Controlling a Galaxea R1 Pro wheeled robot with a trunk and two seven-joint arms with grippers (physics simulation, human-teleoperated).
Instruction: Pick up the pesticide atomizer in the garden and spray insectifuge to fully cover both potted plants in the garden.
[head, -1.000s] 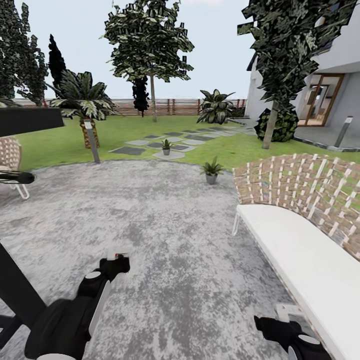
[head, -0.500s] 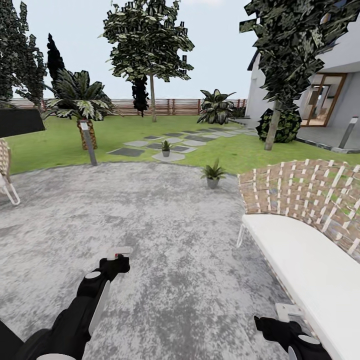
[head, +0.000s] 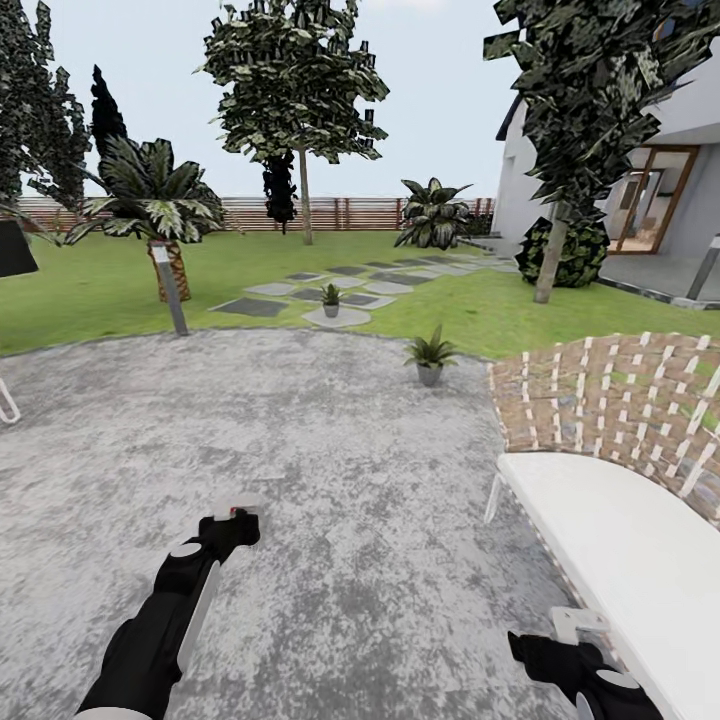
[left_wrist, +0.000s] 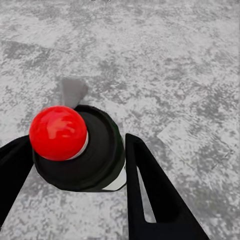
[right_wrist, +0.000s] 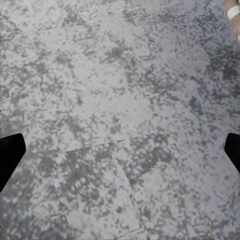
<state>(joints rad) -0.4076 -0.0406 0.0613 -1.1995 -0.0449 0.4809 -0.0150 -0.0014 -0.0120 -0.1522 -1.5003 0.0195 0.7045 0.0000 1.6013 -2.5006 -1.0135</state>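
My left gripper (head: 236, 519) hangs low over the grey paved patio (head: 330, 470), shut on the pesticide atomizer (head: 240, 508). In the left wrist view the atomizer (left_wrist: 80, 150) is a dark round body with a red spot, gripped between the two black fingers (left_wrist: 150, 195). One potted plant (head: 430, 357) stands at the patio's far edge. The other potted plant (head: 330, 298) sits on a stepping stone in the lawn beyond. My right gripper (head: 532, 648) is low at the right, beside the bench, open; the right wrist view has its gripper (right_wrist: 120, 150) over bare paving, fingertips far apart.
A white bench with a woven back (head: 610, 500) fills the right side. A bollard light (head: 168, 290) and a palm (head: 160, 200) stand at the left lawn edge. A wooden fence (head: 340, 212) closes the lawn; the house (head: 650, 190) is at the right.
The camera has moved: the black table and woven chair at the left have slid mostly out of view and the bench sits further right. Both arms hold their pose.
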